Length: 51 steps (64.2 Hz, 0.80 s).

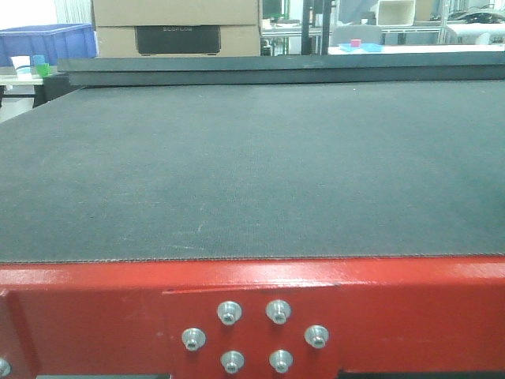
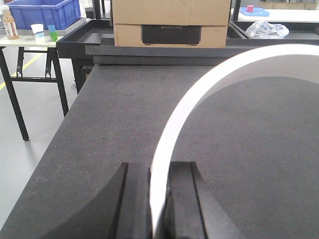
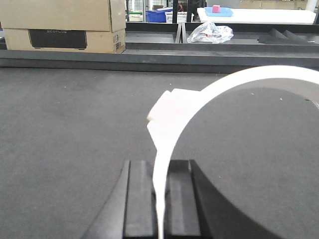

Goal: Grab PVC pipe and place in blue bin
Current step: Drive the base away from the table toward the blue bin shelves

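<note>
Front view: a dark grey felt-like table (image 1: 252, 174) fills the frame, with a red frame (image 1: 394, 304) and bolts (image 1: 229, 312) along 6 o'clock. A cardboard box (image 1: 177, 28) stands at 12 o'clock and the blue bin (image 1: 47, 41) at 10 o'clock, beyond the table's edge

Left wrist view: the left end effector (image 2: 158, 199) is clamped on the thin wall of a white pipe (image 2: 172, 124), which arcs towards 2 o'clock above the table. The blue bin sits at 11 o'clock on a side table (image 2: 30, 42)

Right wrist view: the right end effector (image 3: 159, 199) pinches a white pipe wall too; whether it is the same piece I cannot tell. A plastic bag (image 3: 209, 32) lies at 1 o'clock
</note>
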Available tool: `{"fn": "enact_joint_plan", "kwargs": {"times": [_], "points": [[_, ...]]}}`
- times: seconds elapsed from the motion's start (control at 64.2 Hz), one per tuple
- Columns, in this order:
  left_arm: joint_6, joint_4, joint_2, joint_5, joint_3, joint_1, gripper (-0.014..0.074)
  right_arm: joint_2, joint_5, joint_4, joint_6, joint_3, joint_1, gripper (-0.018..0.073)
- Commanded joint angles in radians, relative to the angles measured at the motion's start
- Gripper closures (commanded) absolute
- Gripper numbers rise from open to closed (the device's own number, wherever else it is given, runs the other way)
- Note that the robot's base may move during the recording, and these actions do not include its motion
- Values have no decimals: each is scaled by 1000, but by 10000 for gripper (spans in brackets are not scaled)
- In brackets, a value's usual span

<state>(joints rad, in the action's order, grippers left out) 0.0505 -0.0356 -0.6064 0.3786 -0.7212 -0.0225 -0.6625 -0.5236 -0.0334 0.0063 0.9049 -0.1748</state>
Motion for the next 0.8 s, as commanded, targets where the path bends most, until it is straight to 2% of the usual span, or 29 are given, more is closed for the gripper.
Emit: {"fn": "enact_joint_plan", "kwargs": {"times": [0.0,0.779], "points": [[-8,-2,5,-30,1,-6,707,8,23,1,-6,0,1,727],[-8,-2,5,-30,1,-6,707,8,29,1,-6,0,1,727]]}}
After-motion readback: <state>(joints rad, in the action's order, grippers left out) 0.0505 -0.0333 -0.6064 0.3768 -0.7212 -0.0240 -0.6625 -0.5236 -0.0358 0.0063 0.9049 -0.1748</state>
